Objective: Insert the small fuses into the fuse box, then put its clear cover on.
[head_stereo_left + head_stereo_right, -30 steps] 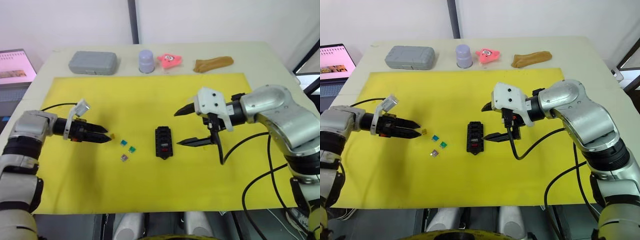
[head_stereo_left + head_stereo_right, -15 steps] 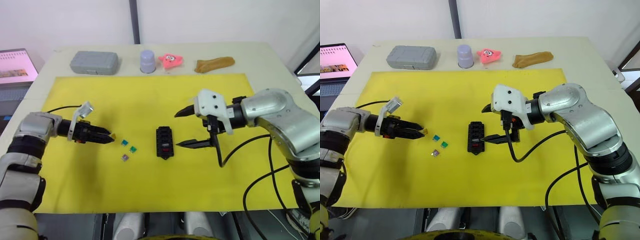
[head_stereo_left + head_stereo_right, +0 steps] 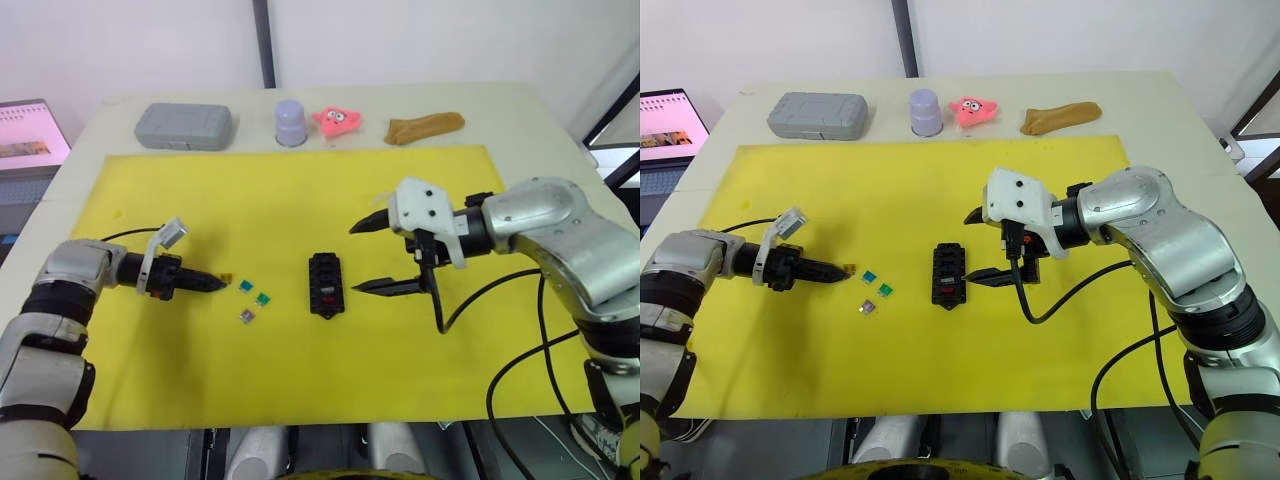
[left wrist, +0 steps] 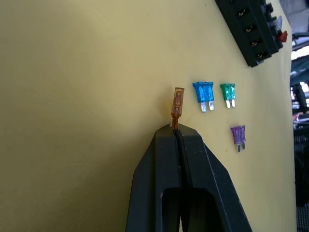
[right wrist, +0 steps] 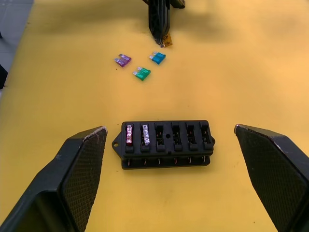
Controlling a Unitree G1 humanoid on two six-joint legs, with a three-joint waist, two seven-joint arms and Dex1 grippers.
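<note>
**A:** What is held at this moment?

**B:** An orange fuse (image 4: 177, 103) is pinched by its metal legs at the very tips of the left gripper (image 4: 177, 131), whose fingers are pressed fully together. The plastic head sticks out past the tips, low over the yellow mat (image 3: 300, 190). Nothing is held by the right gripper (image 3: 384, 256); its fingers are spread wide, one on each side of the fuse box (image 5: 165, 143), with neither touching it.

**A:** Where are the task's things?

**B:** The fuse box lies flat near the middle of the mat. A red fuse (image 5: 129, 135) and a grey fuse (image 5: 145, 135) are seated in two slots at one end; the other slots are open. A blue fuse (image 4: 203, 93), a green fuse (image 4: 227, 93) and a purple fuse (image 4: 238, 135) lie loose on the mat between the left gripper and the box. A clear cover cannot be made out.

**A:** What could go wrong from here?

**B:** The grip is judged thin. Because only the legs are caught, the fuse could be twisted or dropped in transit. Since the legs are covered by the fingertips, they could be blocked from entering a slot unless the fuse is re-gripped. The light box could also be shoved aside if it is not steadied during insertion.
</note>
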